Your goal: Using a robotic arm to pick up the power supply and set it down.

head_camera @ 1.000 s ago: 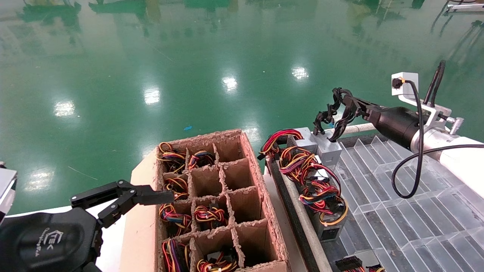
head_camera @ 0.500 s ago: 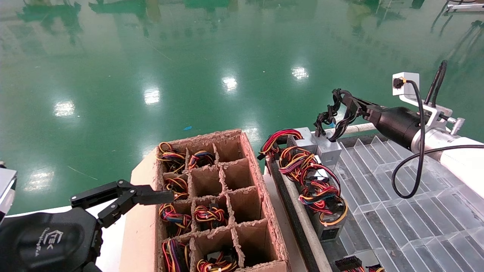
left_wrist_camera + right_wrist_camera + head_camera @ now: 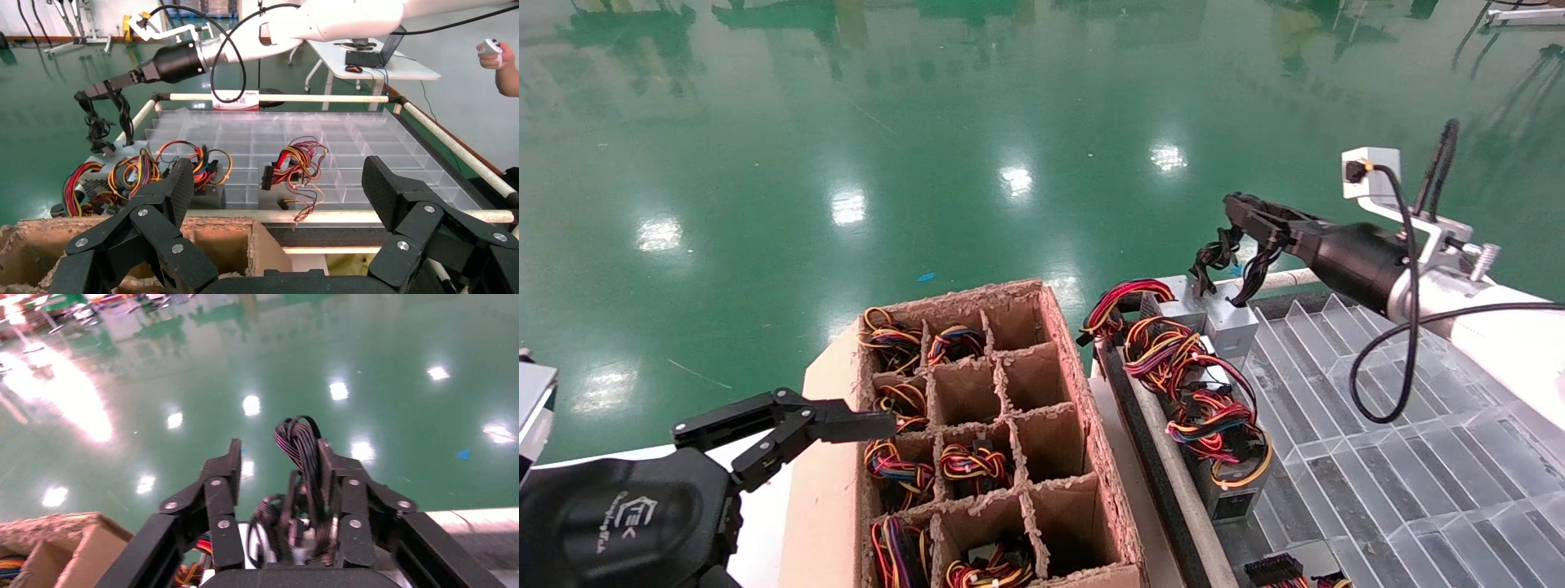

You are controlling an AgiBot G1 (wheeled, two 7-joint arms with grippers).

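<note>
The power supply (image 3: pixel 1228 320) is a small light-grey box standing at the far left corner of the clear tray. Its black cable bundle (image 3: pixel 1215 255) rises from its top. My right gripper (image 3: pixel 1238 214) hovers above it, open. In the right wrist view the black cables (image 3: pixel 300 438) lie against the inner face of one finger (image 3: pixel 327 471), and the other finger stands well apart. The left wrist view shows that right gripper (image 3: pixel 98 92) over the hanging black cables (image 3: pixel 98 125). My left gripper (image 3: pixel 789 425) is parked open at the near left, beside the cardboard box.
A cardboard divider box (image 3: pixel 1050 327) holds several units with coloured wires. More grey units with red, yellow and orange wires (image 3: pixel 1197 392) line the left edge of the clear compartment tray (image 3: pixel 1377 425). A white rail (image 3: pixel 275 97) borders the tray's far side.
My right gripper has opened and risen slightly up and left. The black cables that looped round its tip now hang looser. The left arm has not moved.
</note>
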